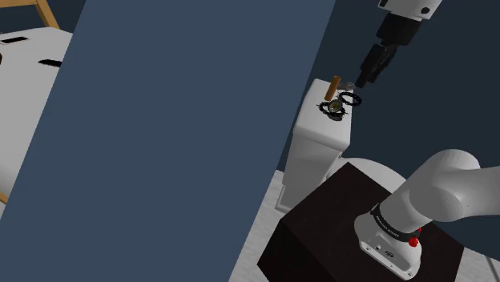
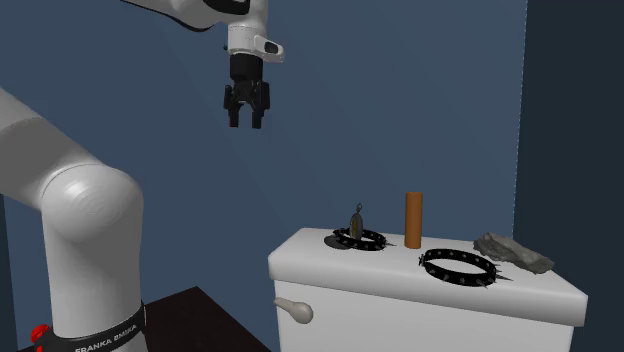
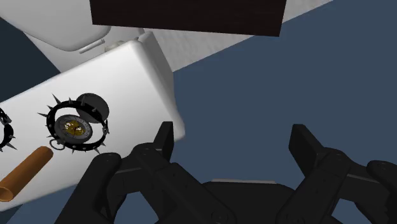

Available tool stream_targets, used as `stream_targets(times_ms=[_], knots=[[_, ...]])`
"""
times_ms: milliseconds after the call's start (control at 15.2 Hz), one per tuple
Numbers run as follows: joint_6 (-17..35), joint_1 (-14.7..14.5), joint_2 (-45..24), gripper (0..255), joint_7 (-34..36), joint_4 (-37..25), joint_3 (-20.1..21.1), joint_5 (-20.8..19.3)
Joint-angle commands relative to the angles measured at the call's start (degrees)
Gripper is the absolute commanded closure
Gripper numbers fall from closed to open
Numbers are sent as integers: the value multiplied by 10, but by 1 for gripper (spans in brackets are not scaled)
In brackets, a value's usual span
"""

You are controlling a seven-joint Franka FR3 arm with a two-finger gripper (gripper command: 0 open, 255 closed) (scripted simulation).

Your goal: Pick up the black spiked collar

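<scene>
Your hand point(image 2: 246, 122) hangs high up, off to the second exterior view's left of the toilet tank lid point(image 2: 330, 262), its fingers spread wide with nothing between them. One black spiked collar point(image 2: 370, 240) lies flat on the lid at the end nearer the hand, ringed around an open pocket watch point(image 3: 75, 127). An upright brown cylinder point(image 2: 413, 220) stands just past it. A second spiked collar point(image 2: 458, 265) lies beyond that, near a crumpled grey lump point(image 2: 512, 252).
</scene>
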State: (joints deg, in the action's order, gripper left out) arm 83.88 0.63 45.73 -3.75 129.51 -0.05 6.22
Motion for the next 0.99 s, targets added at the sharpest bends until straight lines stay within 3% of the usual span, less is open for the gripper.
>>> stream_targets(times_ms=[0,924], knots=[[0,0,0,0,0,0,0,0],[135,23,-159,0,-203,19,-138,-96]])
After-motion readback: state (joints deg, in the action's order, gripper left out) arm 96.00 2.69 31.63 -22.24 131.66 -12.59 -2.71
